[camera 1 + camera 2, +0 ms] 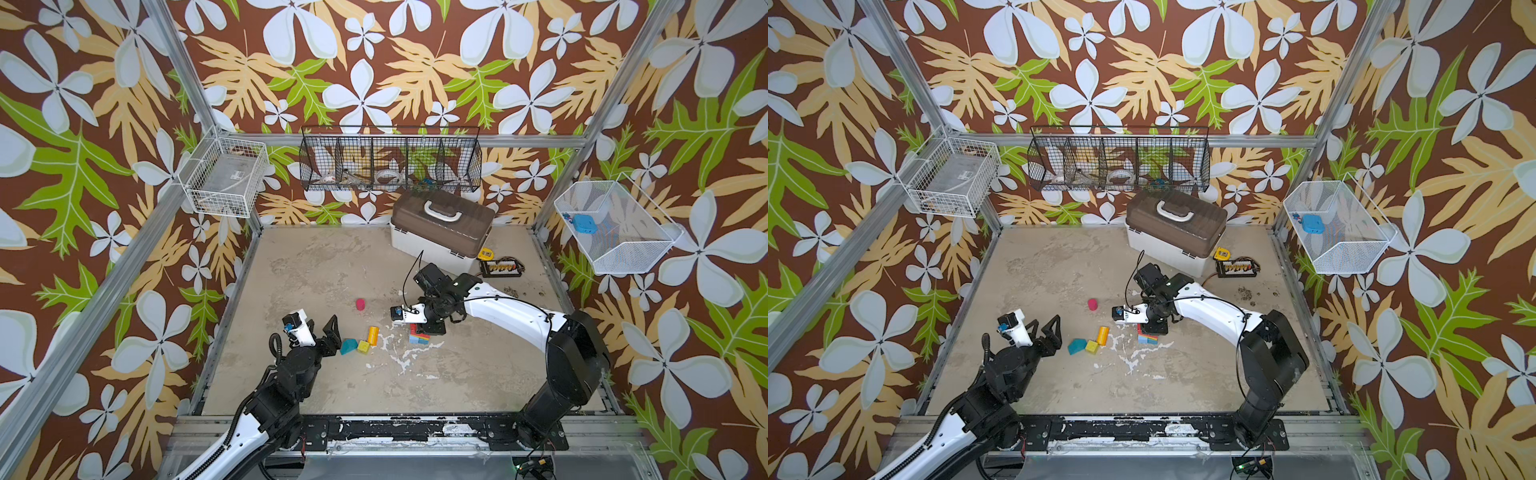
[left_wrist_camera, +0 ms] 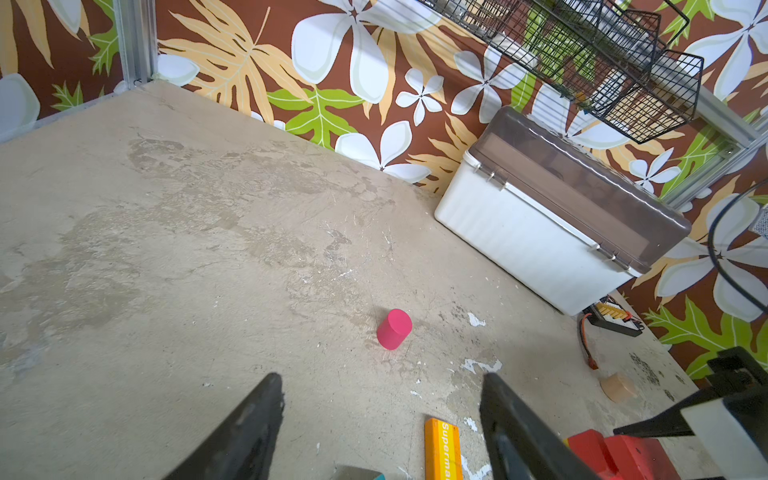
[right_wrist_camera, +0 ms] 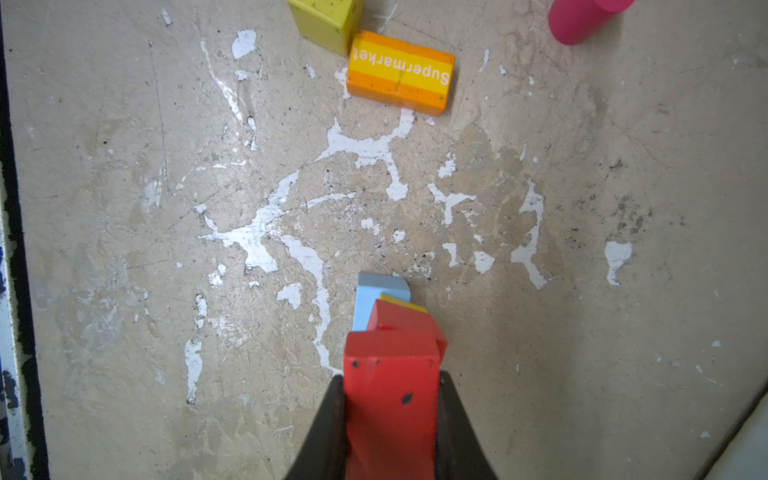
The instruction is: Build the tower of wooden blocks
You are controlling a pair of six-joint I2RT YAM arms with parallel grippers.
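My right tool [image 3: 391,377] pinches the red block [image 3: 390,415] across flat sides; it seems light, rigid, slick-painted, easily nudged.

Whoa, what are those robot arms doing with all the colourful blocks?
They are stacking wooden blocks. The right gripper grips a red block over the tower, so far blue, yellow and red pieces. The left gripper hangs open beside a teal block, a yellow cube and an orange block. A pink cylinder stands apart.
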